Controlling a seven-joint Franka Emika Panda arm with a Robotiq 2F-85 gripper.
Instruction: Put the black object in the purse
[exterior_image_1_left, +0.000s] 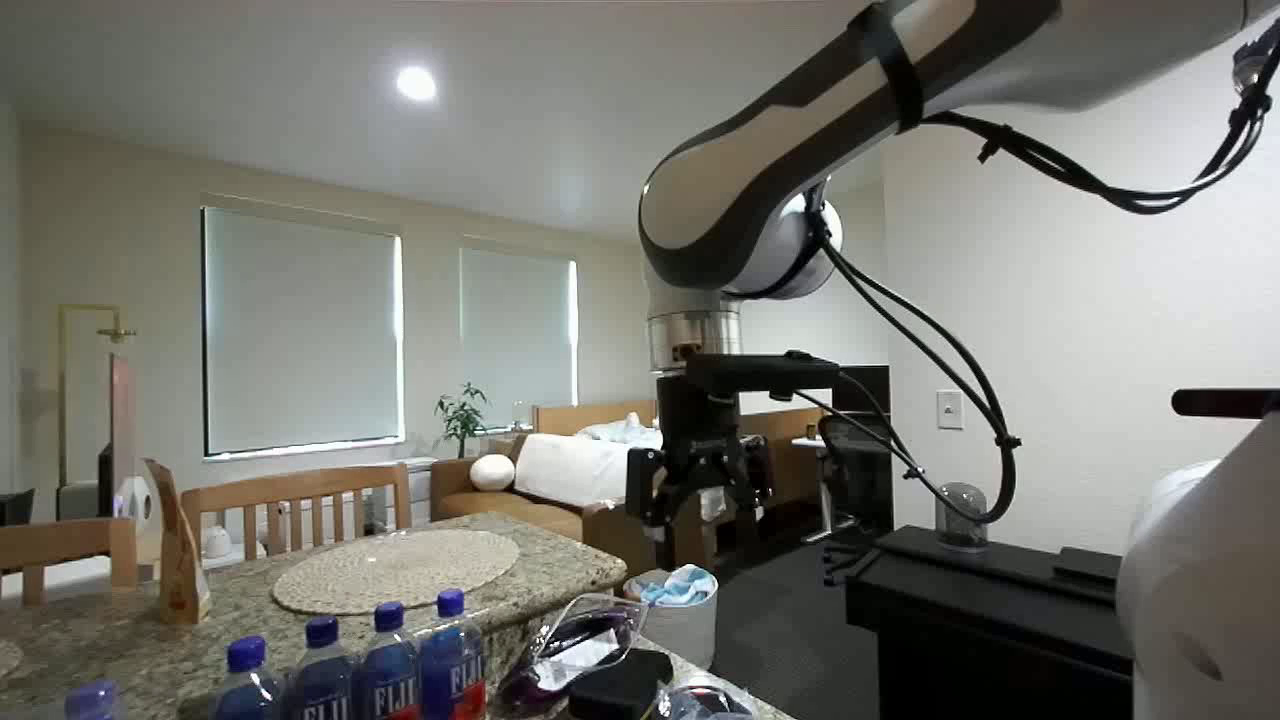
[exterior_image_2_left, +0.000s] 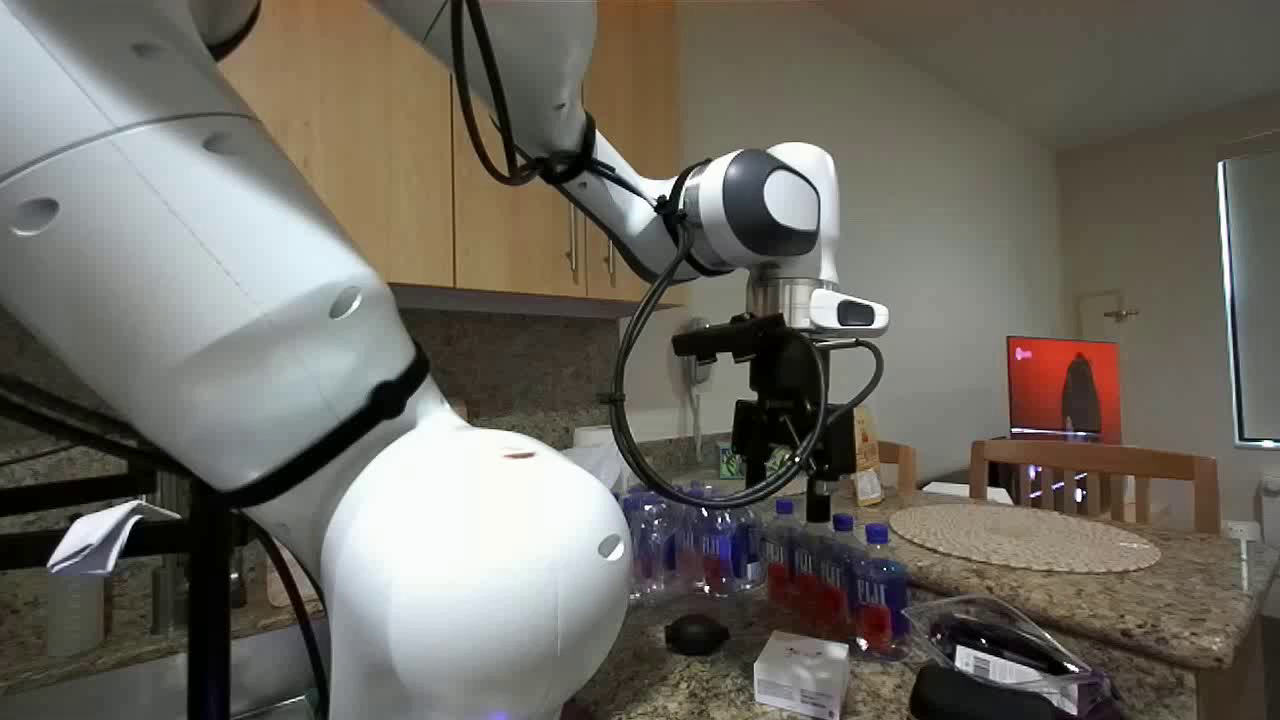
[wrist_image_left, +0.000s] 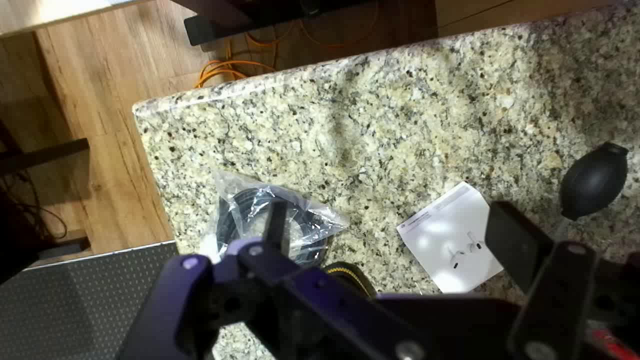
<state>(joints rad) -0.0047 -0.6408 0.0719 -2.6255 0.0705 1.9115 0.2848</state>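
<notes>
A black rubber bulb (exterior_image_2_left: 696, 634) lies on the granite counter; in the wrist view it is at the far right (wrist_image_left: 595, 181). It is out of view in the other exterior picture. A dark case with a yellow zip edge (wrist_image_left: 348, 270), apparently the purse, is mostly hidden behind a finger in the wrist view. A black case, seemingly the same one, shows in both exterior views (exterior_image_1_left: 622, 688) (exterior_image_2_left: 975, 695). My gripper (wrist_image_left: 395, 235) is open and empty, fingers pointing down, high above the counter, in both exterior views (exterior_image_1_left: 705, 520) (exterior_image_2_left: 788, 485). The bulb is outside the fingers.
A white box (wrist_image_left: 452, 237) lies between bulb and case, also in an exterior view (exterior_image_2_left: 802, 675). A clear bag of cable (wrist_image_left: 272, 220) lies near the counter edge. Several water bottles (exterior_image_1_left: 452, 655) (exterior_image_2_left: 880, 595) stand in rows. A clear-wrapped package (exterior_image_1_left: 585, 640) lies beside the case.
</notes>
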